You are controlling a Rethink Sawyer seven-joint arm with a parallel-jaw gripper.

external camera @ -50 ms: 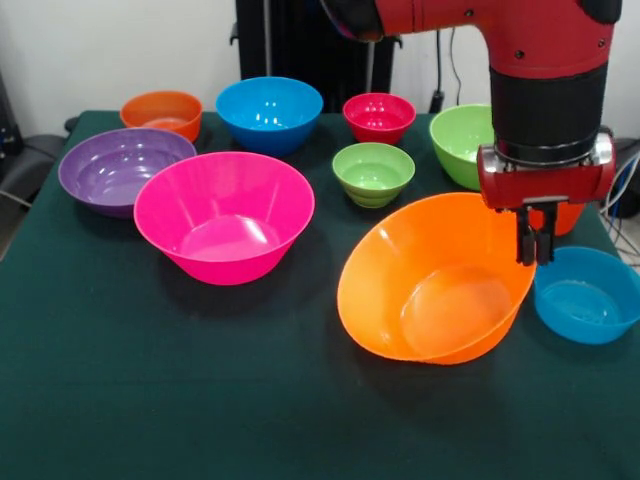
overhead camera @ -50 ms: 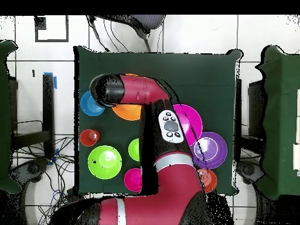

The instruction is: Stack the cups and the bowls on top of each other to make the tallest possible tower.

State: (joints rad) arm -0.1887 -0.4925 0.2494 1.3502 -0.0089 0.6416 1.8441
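Front view: hand [external camera @ -50 ms: 536, 250] pinches tilted orange bowl's [external camera @ -50 ms: 432, 280] rim.

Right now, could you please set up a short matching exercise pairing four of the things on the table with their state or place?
Things:
1. large orange bowl
2. large pink bowl
3. small blue bowl
4. gripper

States or places:
a. stands level on the cloth, opening upward, in front of the purple bowl
b. tilted, one side of its rim raised off the cloth
c. at the raised rim of a tilted bowl, fingers close together
d. rests upright beside the tilted bowl, under the arm

Pairs: 1-b, 2-a, 3-d, 4-c
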